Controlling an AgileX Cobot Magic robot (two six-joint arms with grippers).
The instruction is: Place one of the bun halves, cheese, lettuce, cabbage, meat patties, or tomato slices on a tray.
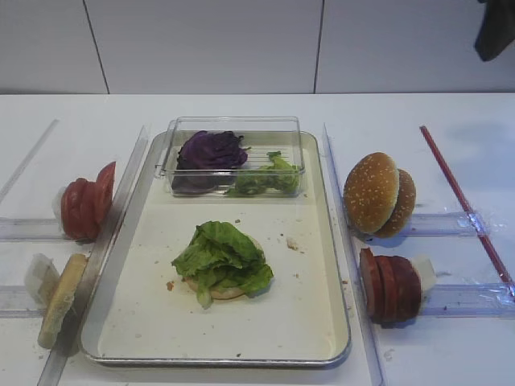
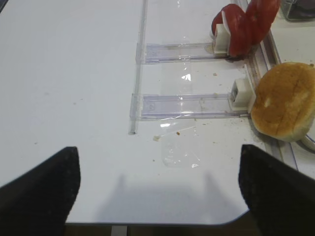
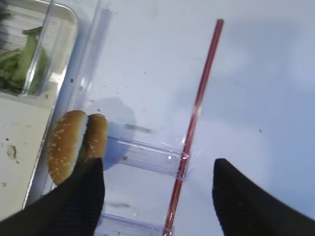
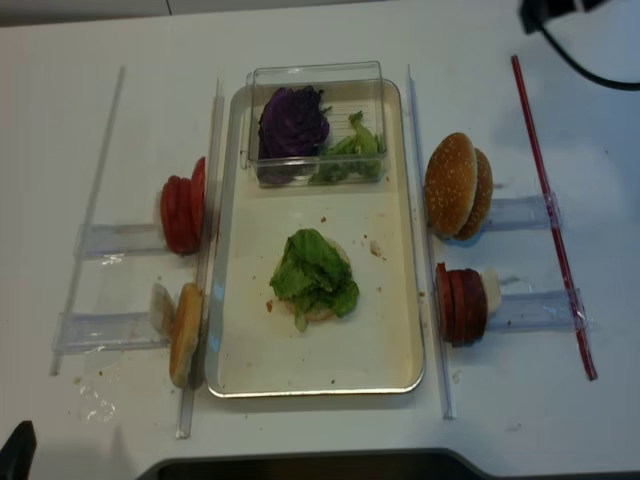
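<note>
Robotics lab bench staged as a burger station. White table [image 1: 241,108] against a plain white panelled wall [image 1: 201,44]; clear acrylic racks [image 4: 520,212] taped down beside a metal tray [image 1: 338,265]. Black cable [image 4: 590,70] at the far right corner.

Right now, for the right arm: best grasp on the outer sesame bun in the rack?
Pinch the sesame bun across its thickness at the top edge, coming straight down. It stands on edge, dome facing the tray, leaning against a second bun half behind it. The right gripper is open, so it likely fits; slipping a finger between the two halves is the tight part.
</note>
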